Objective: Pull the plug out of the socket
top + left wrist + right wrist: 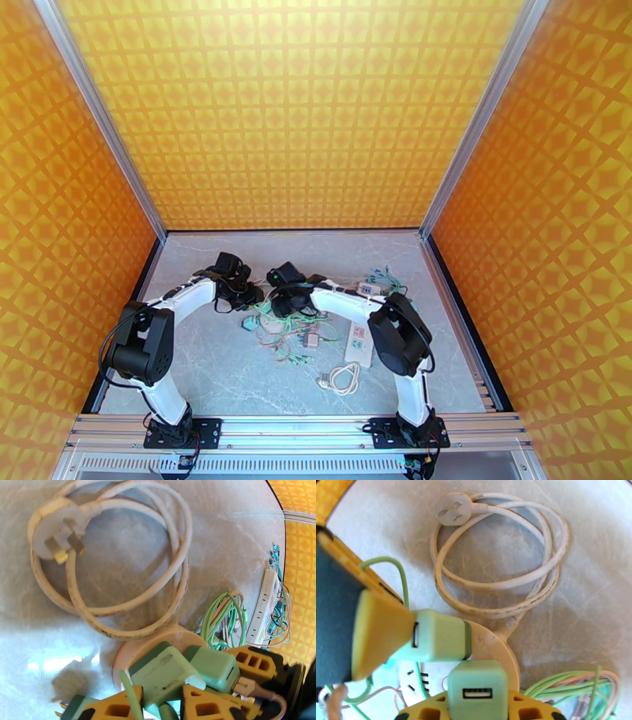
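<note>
A round cream socket with a white cord lies mid-table, and two pale green plugs stand on its face. In the left wrist view my left gripper is shut on the nearer green plug, its yellow fingers on either side. In the right wrist view my right gripper is shut on the other green plug, the one with a USB port. Both grippers meet over the socket in the top view: left gripper, right gripper. Whether the plugs' pins still sit in the socket is hidden.
The socket's white cord lies coiled beside it, ending in a round white plug. A long white power strip lies to the right, with teal cables further back. Loose green cables lie between the socket and the strip.
</note>
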